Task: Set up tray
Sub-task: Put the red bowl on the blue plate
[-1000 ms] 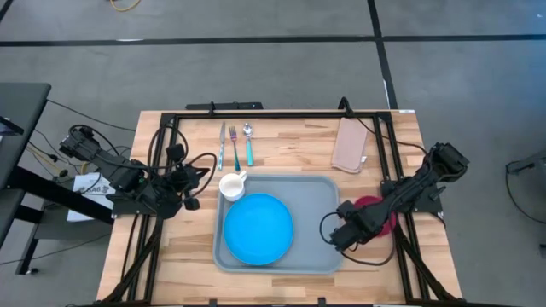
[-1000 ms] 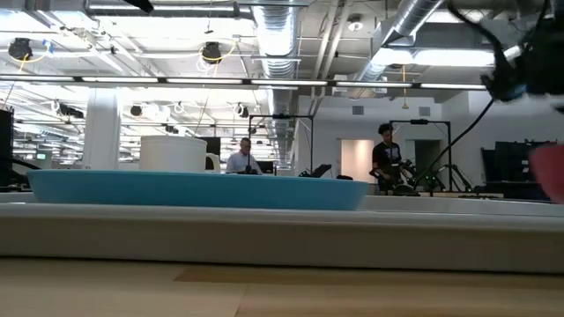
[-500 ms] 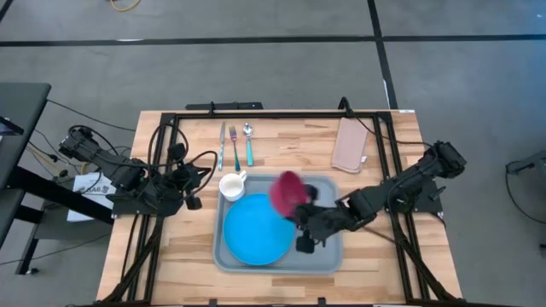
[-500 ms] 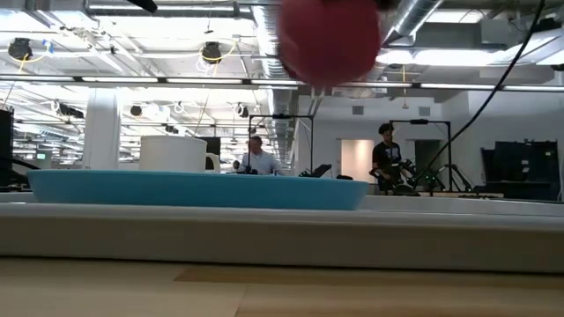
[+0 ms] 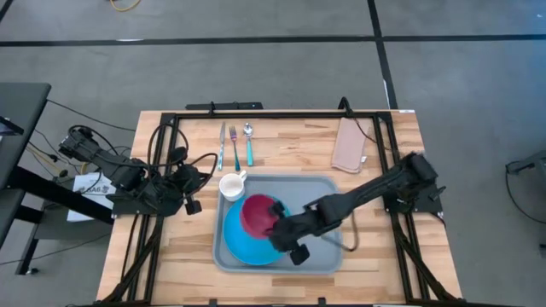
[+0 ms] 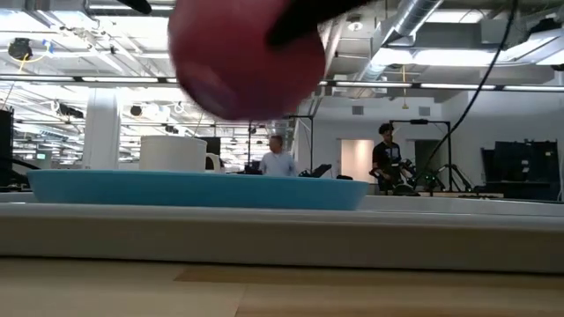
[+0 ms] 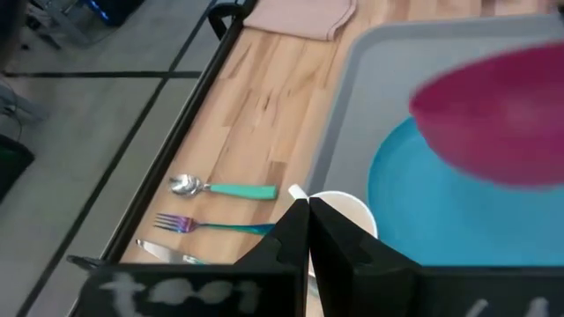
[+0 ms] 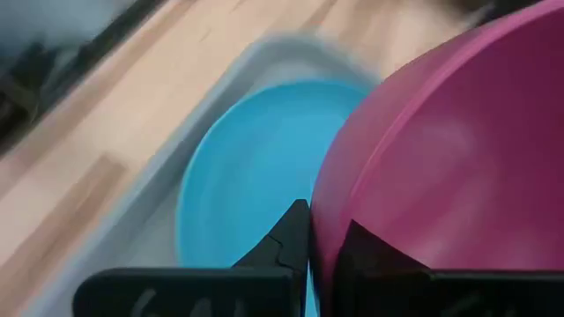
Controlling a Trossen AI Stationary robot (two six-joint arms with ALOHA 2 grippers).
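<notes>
A: Tray [image 5: 326,189]? We see a big flat grey-blue rectangle with rounded corners and a raised rim, mid-table, holding a blue plate [image 5: 243,243] and a white mug [image 5: 231,185].

B: Any writing?

A: None we can read; a blurred white label on the left wrist mount, illegible.

B: Changes?

A: A second ago the right gripper [image 5: 277,228] sat at the table's right edge with the magenta bowl [image 5: 257,214]; now we see it over the plate, fingers clamped on the bowl's rim. The left gripper [image 7: 307,214] stays at the left, fingers together, empty.
</notes>
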